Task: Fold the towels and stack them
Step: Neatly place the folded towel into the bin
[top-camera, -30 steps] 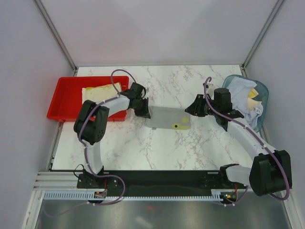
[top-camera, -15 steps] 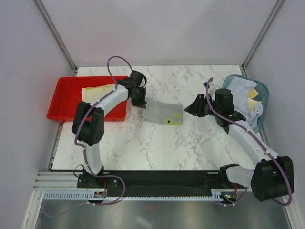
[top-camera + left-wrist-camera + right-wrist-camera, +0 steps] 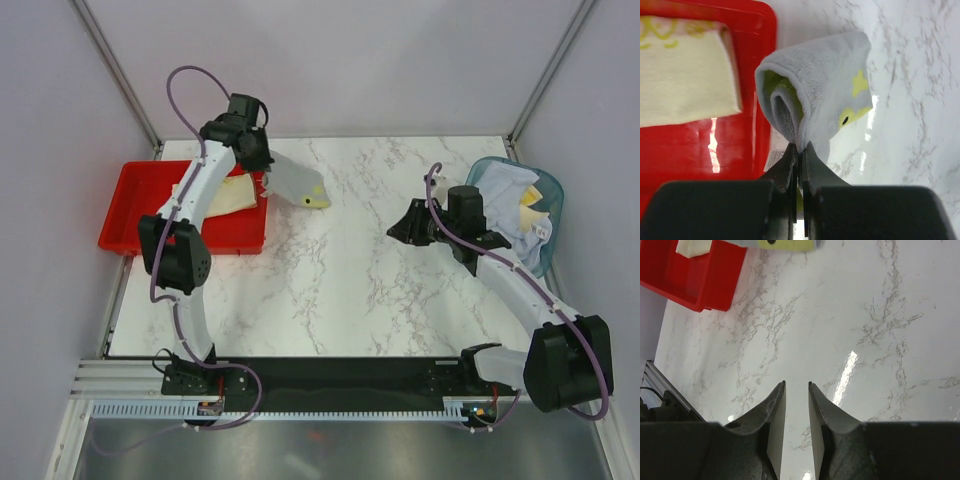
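My left gripper is shut on a folded light grey towel with yellow marks and holds it in the air at the right rim of the red tray. In the left wrist view the grey towel hangs folded from my left gripper. A folded pale yellow towel lies in the tray; it also shows in the left wrist view. My right gripper is open and empty over bare table; in the right wrist view my right gripper holds nothing. More towels lie in the teal basket.
The teal basket stands at the table's right edge behind my right arm. The red tray sits at the far left, against the left wall post. The marble tabletop lies between the arms.
My left gripper has lifted the grey towel off the table and carried it back and left to the tray's right rim. My right arm has barely moved.
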